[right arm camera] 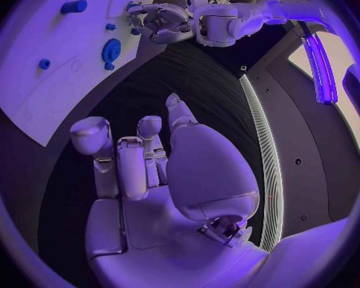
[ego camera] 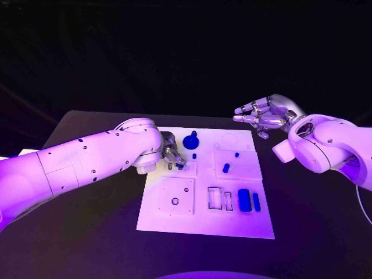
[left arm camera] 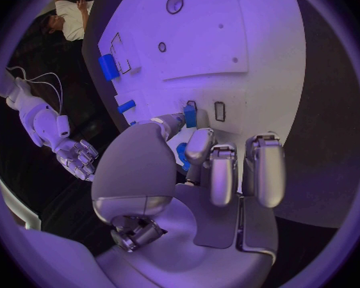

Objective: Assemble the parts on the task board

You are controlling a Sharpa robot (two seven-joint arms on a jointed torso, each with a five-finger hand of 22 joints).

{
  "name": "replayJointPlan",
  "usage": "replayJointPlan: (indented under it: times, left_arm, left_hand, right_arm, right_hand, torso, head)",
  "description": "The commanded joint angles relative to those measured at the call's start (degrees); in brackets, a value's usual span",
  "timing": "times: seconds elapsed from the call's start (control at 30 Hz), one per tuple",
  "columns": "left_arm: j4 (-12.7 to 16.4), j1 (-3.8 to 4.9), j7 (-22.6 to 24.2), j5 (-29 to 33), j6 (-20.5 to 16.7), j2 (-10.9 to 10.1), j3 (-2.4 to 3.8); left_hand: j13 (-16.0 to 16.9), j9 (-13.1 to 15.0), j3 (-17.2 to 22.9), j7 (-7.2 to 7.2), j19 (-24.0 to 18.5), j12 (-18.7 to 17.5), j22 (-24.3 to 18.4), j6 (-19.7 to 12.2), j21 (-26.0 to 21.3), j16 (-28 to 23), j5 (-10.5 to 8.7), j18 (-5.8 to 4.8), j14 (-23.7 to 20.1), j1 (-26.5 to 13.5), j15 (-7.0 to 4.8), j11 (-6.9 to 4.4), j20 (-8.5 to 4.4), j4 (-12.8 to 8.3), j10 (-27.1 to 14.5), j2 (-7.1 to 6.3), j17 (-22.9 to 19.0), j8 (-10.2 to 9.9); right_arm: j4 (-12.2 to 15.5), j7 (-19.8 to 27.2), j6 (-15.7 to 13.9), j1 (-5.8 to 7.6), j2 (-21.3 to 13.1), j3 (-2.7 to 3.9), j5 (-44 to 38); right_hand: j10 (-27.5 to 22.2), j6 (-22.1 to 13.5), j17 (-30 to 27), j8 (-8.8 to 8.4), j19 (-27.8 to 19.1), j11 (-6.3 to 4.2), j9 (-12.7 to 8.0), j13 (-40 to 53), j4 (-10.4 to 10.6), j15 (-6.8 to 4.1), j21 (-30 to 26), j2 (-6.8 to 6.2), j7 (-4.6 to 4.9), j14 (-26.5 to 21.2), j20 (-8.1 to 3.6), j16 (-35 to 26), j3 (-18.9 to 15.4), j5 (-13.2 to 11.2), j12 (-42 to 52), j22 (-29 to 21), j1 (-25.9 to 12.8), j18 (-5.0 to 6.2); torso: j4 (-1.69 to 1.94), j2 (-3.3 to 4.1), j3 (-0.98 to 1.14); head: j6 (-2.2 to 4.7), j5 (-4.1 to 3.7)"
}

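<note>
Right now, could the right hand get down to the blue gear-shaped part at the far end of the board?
Probably yes. The right hand hovers empty off the board's far right corner, and nothing covers the gear part; the left hand works just beside it, though.

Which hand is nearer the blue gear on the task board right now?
Left. The left hand is over the task board, just beside the blue gear. The right hand hangs off the board's far right corner, fingers apart, holding nothing.

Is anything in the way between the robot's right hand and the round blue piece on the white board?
Nothing visible is. The right hand hovers beyond the task board's far right corner, holding nothing, and only bare board lies between it and the round blue piece.
</note>
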Motion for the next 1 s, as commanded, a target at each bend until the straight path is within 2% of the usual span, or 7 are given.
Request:
replayJointPlan:
  times: [0.03,0.27,0.7,0.83,0.87,1.0]
  left_arm:
    - [0.4,-0.23,-0.7,-1.8,3.3,-0.2,-0.26]
    - [0.7,-0.25,-1.2,-1.9,4.3,-0.4,-0.31]
    - [0.3,-0.24,-1.8,-1.6,5.9,0.2,-0.32]
    - [-0.3,-0.23,-2.2,-0.2,6.7,0.6,-0.32]
    - [-0.5,-0.23,-2.3,0.2,6.9,0.8,-0.32]
    - [-1.0,-0.22,-2.4,0.8,7.5,1.3,-0.31]
  left_hand:
    - [-0.2,0.1,9.3,-0.44,3.5,-0.3,9.1,-0.1,0.1,0.1,-0.34,-0.66,6.0,0.0,0.01,0.04,0.16,-9.1,0.0,0.54,15.1,0.3]
    - [-0.1,0.1,9.2,-0.46,3.6,-0.3,9.4,-0.1,0.3,0.1,-0.42,-0.73,6.0,-0.1,0.01,0.03,0.16,-9.2,0.0,0.47,15.1,0.3]
    - [0.0,0.3,8.6,-0.6,3.7,-0.1,9.6,0.0,0.4,0.1,-0.72,-0.78,6.0,-1.1,-0.02,-0.03,0.14,-9.5,0.2,0.18,15.1,0.5]
    - [0.2,0.4,6.7,-0.96,3.7,0.3,9.7,0.7,0.4,0.1,-0.87,-0.79,6.0,-3.1,-0.17,-0.27,0.07,-8.6,0.6,0.66,15.1,0.6]
    - [0.3,0.4,4.6,-0.98,3.7,0.4,9.7,1.2,0.4,0.1,-1.19,-0.79,6.0,-5.0,-0.15,-0.26,0.02,-7.5,0.7,0.37,15.1,0.7]
    - [0.6,0.2,1.2,-1.22,3.8,0.7,9.7,1.8,0.4,0.1,-1.18,-0.8,6.0,-6.9,-0.33,-0.46,-0.1,-6.4,0.7,0.78,15.1,0.4]
  right_arm:
    - [0.0,0.2,1.2,-0.05,0.0,-0.01,-0.2]
    - [0.0,0.2,1.3,-0.06,0.0,-0.02,-0.2]
    - [0.2,0.5,1.1,-0.06,0.0,-0.03,-0.2]
    - [0.4,0.9,0.5,-0.06,0.0,-0.03,-0.3]
    - [0.4,1.0,0.4,-0.06,-0.1,-0.03,-0.3]
    - [0.5,1.1,0.1,-0.06,-0.2,-0.03,-0.4]
  right_hand:
    - [-0.4,-0.3,0.9,0.19,-0.4,0.2,0.0,0.0,0.0,-0.29,-0.3,0.26,0.07,2.7,-0.05,-0.3,-0.4,-0.4,-0.1,-0.1,0.2,0.94]
    - [-0.5,-0.4,0.9,0.22,-0.4,0.21,0.0,-0.1,0.1,-0.28,-0.4,0.56,0.09,2.7,-0.03,-0.3,-0.5,-0.4,-0.1,-0.2,0.2,0.95]
    - [-0.6,-0.4,0.7,0.25,-0.5,0.22,0.0,-0.2,0.2,-0.27,-0.5,0.83,0.1,2.6,-0.02,-0.5,-0.5,-0.5,-0.2,-0.4,0.3,0.99]
    - [-0.6,-0.4,0.8,0.27,-0.5,0.23,0.0,-0.2,0.2,-0.26,-0.6,1.0,0.11,2.7,-0.01,-0.5,-0.6,-0.4,-0.1,-0.4,0.4,0.99]
    - [-0.7,-0.5,0.7,0.29,-0.5,0.24,0.0,-0.2,0.3,-0.25,-0.6,1.14,0.13,2.6,0.0,-0.5,-0.7,-0.1,-0.1,-0.4,0.4,0.99]
    - [-0.8,-0.6,0.7,0.3,-0.5,0.27,0.0,-0.3,0.3,-0.24,-0.7,1.16,0.15,2.6,0.02,-0.5,-0.9,0.3,-0.2,-0.5,0.4,1.0]
  torso:
    - [0.01,0.03,0.03]
    - [-0.01,0.06,-0.01]
    - [-0.02,0.03,0.05]
    - [-0.02,0.04,0.08]
    - [0.0,0.07,0.05]
    - [0.0,0.07,0.06]
  head:
    - [0.02,0.13]
    - [-0.13,0.34]
    - [-0.31,0.5]
    - [-0.45,0.58]
    - [-0.53,0.61]
    - [-0.63,0.68]
